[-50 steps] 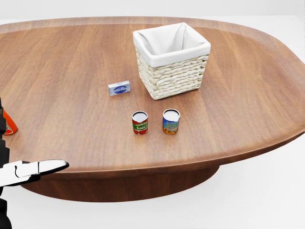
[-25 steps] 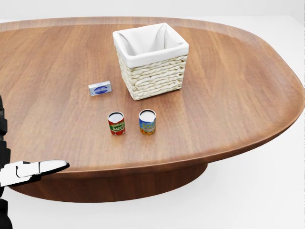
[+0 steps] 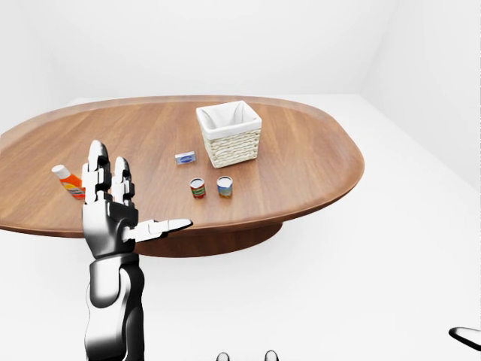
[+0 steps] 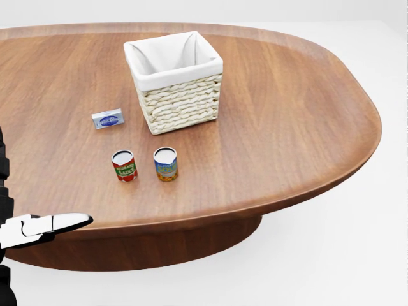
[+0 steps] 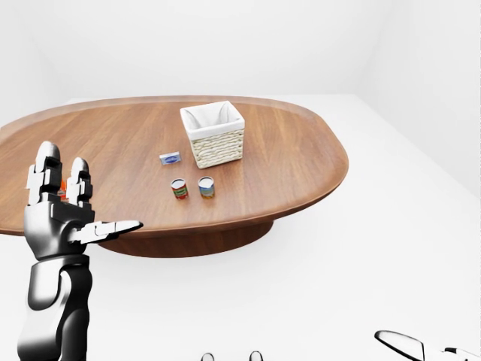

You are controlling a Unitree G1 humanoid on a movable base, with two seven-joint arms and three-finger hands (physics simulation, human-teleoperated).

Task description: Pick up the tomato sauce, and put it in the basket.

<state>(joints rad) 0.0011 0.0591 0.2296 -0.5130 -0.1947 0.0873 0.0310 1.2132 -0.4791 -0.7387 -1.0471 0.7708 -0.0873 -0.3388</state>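
**While the tomato sauce is waiting untouched, the grasp is not yet begun**

Although the basket [image 4: 173, 76] is sitting ready toward the top of the head view, nothing is lying inside its white lining as far as the pictures show, so the whole pick and the whole placing are remaining to be done. The tomato sauce [image 4: 125, 166] is standing upright on the desk [image 4: 287, 127], just beside a blue-and-yellow can [image 4: 166, 164] on its right, with a small blue box [image 4: 108, 119] lying above it and the basket above and to the right.

The left robot hand [image 3: 113, 210] is hovering off the desk's near edge, fingers spread apart and gripping nothing, well apart from the tomato sauce, which is lying up and to its right in the left-eye view. The right robot hand [image 5: 413, 347] is only peeking in at the bottom right of the right-eye view; whether it is apart or together I cannot tell. An orange bottle [image 3: 69, 181] is lying near the desk's left edge.
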